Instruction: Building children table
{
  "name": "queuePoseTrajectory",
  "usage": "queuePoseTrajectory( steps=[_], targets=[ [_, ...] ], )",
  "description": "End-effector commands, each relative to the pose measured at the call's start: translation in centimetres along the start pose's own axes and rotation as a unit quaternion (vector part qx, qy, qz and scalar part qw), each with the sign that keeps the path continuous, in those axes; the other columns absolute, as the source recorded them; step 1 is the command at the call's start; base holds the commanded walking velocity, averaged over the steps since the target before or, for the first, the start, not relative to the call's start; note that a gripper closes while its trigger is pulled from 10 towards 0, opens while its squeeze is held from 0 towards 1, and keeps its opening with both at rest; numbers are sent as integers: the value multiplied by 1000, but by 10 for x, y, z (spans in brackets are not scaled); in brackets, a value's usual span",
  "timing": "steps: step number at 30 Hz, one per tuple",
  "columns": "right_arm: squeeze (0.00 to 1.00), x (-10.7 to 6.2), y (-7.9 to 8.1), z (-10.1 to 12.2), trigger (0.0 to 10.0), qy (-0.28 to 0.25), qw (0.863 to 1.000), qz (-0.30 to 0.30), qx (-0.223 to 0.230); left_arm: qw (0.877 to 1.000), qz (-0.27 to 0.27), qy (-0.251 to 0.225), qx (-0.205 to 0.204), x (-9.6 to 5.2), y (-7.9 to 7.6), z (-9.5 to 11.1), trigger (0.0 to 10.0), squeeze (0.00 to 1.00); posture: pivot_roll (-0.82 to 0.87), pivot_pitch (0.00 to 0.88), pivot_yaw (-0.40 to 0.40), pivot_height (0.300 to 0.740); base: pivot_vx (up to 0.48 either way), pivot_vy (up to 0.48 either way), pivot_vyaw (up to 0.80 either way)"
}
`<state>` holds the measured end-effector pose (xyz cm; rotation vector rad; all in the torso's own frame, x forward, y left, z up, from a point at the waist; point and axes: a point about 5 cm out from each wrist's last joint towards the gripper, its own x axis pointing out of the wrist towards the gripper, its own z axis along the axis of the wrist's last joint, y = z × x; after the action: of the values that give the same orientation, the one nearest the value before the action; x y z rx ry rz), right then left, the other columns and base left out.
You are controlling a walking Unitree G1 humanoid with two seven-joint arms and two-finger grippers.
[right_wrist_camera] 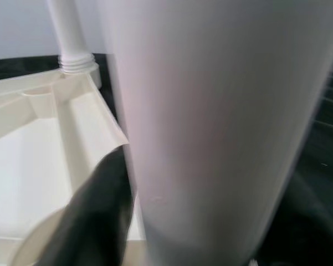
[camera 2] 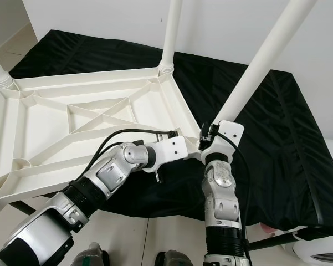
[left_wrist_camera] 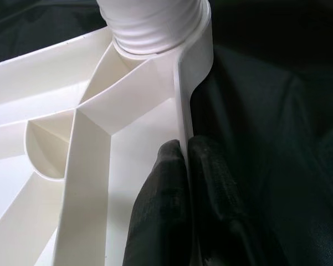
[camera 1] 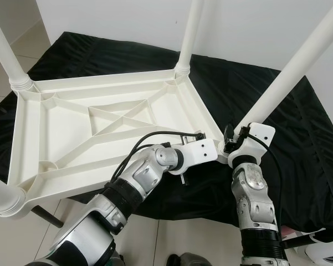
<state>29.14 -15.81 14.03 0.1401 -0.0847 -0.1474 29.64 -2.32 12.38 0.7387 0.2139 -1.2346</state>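
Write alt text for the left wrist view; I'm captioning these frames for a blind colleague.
Two black fingers of the left hand pinch the thin rim of the upturned white plastic table, one finger on each side of the wall. Just beyond stands a ribbed leg in its corner socket, with black cloth outside the rim.

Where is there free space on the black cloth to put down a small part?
The black cloth lies bare to the robot's right of the near right leg, and behind the tabletop along the wall. It is crowded at the near right corner, where the left gripper pinches the rim and the right gripper is at the leg.
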Motion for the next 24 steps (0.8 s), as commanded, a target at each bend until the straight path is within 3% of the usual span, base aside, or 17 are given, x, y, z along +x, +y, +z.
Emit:
queuePoseTrajectory(
  steps=[1,14,16,18,19,20,24],
  targets=[
    [1000,-3,18,0,10000,3,999,32,20,998,-58,36,-4,11,-23,-13,10000,0,0,32,-80,740,0,0,0],
    [1000,-2,5,0,10000,3,999,53,3,998,-59,35,-5,12,-24,-12,10000,0,-1,23,-89,740,0,0,0],
    [1000,0,-9,2,10000,1,996,86,-17,998,-58,34,-5,13,-24,-12,10000,0,-4,17,-88,740,0,0,0],
    [1000,0,-9,2,10000,1,996,86,-17,998,-58,34,-5,13,-24,-12,10000,0,-4,17,-88,740,0,0,0],
    [753,0,-14,3,10000,-1,994,106,-23,998,-58,34,-4,13,-24,-12,10000,0,-4,17,-88,740,0,0,0],
    [0,1,-19,4,10000,-3,991,130,-30,998,-58,34,-4,13,-24,-12,10000,0,-7,15,-86,740,0,0,0],
    [0,3,-29,6,10000,-4,984,171,-44,998,-58,34,-3,13,-24,-11,10000,0,-9,15,-84,740,0,0,0]
  ],
)
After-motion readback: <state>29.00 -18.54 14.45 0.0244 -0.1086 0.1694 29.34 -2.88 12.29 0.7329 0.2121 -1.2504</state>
